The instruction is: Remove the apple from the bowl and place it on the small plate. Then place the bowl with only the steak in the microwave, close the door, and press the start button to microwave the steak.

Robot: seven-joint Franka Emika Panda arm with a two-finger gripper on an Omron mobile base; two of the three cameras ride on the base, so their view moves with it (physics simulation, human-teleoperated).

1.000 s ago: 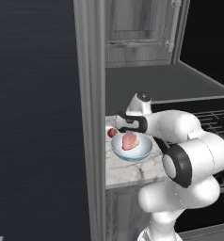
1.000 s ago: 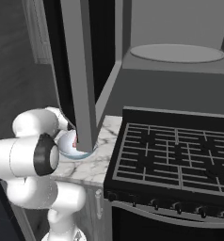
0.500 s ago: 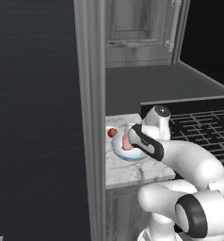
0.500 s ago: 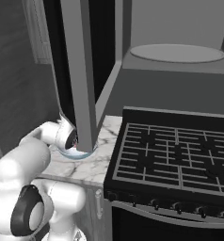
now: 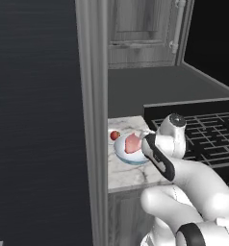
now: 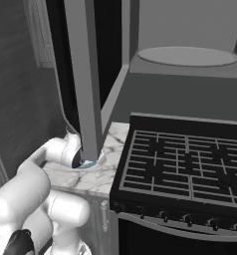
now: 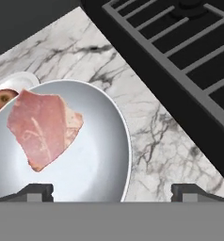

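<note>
The white bowl (image 7: 100, 155) sits on the marble counter with the pink steak (image 7: 45, 129) lying in it. Just beyond its far left rim, the red apple (image 7: 3, 100) rests on the small plate (image 7: 23, 79). My gripper (image 7: 114, 192) is open and hovers low over the bowl's right side, with the rim between its fingertips and nothing held. From the left base, the apple (image 5: 115, 135), steak (image 5: 132, 143) and bowl (image 5: 128, 157) lie just left of my hand. The microwave's turntable (image 6: 187, 56) shows above, and the door (image 5: 39, 120) stands open at the left.
The black stove grate (image 7: 180, 47) borders the counter (image 7: 147, 122) close to the bowl's right. The door's grey edge (image 6: 83, 74) stands in front of the bowl (image 6: 89, 163) in the right base view. Grey cabinet doors (image 5: 140, 29) hang behind.
My arm has folded lower and the hand has come down at the bowl's right rim. The bowl, steak and apple have stayed put. The jaws stay open.
</note>
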